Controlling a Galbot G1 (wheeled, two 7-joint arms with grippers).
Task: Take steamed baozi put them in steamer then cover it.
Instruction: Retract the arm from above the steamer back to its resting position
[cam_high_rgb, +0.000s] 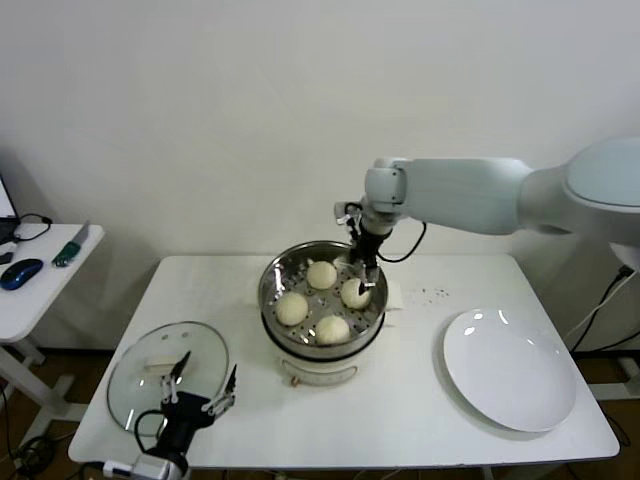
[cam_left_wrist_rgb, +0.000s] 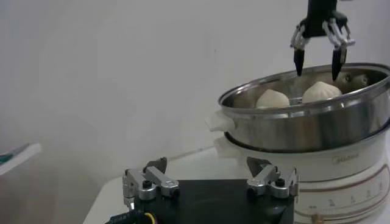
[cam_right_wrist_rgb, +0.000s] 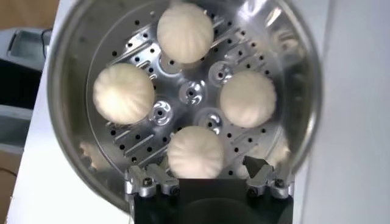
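Your right gripper (cam_high_rgb: 366, 283) hangs just above the steamer (cam_high_rgb: 275, 272), fingers spread and holding nothing — the left wrist view shows its 2 dark fingertips (cam_left_wrist_rgb: 298, 63) apart over the rim, one to each side of a bun. All 4 steamed baozi (cam_right_wrist_rgb: 185, 33) sit on the perforated steel floor, spaced around its centre and not touching each other. Your left gripper (cam_high_rgb: 204, 382) waits raised above the table's near left edge, jaws wide and empty, just beside the cover (cam_high_rgb: 150, 392), which lies flat on the white table (cam_high_rgb: 400, 420) with its pale handle up — well apart from the steamer. A white plate (cam_high_rgb: 510, 375) rests at the right.
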